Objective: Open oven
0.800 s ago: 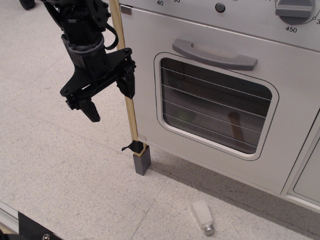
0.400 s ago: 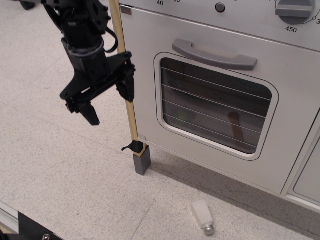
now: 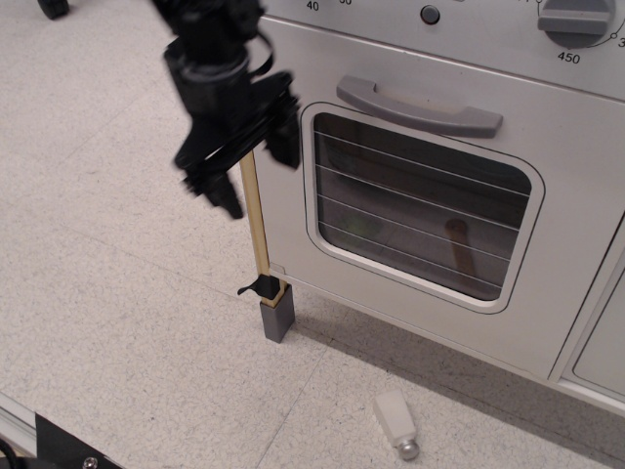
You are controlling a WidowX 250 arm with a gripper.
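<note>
The white toy oven (image 3: 547, 225) fills the right side. Its large door is shut, with a grey bar handle (image 3: 418, 106) near the top and a rounded wire-lined window (image 3: 420, 207) below. A grey dial (image 3: 576, 21) sits above at the top right. My black gripper (image 3: 256, 172) hangs open and empty at the door's left edge, left of the handle and a little below its level. One finger (image 3: 285, 145) is over the door front, the other (image 3: 223, 195) is over the floor. The image of the gripper is blurred.
A thin wooden post (image 3: 258, 244) with a grey foot (image 3: 277, 319) stands at the oven's left corner. A small white and grey shaker (image 3: 396, 424) lies on the speckled floor (image 3: 117, 293) in front. A white panelled cabinet door (image 3: 604, 342) sits at the right edge.
My gripper has moved to the right and slightly up, from over the floor left of the post to the door's left edge, nearer the handle. It stays open. The oven door has not moved.
</note>
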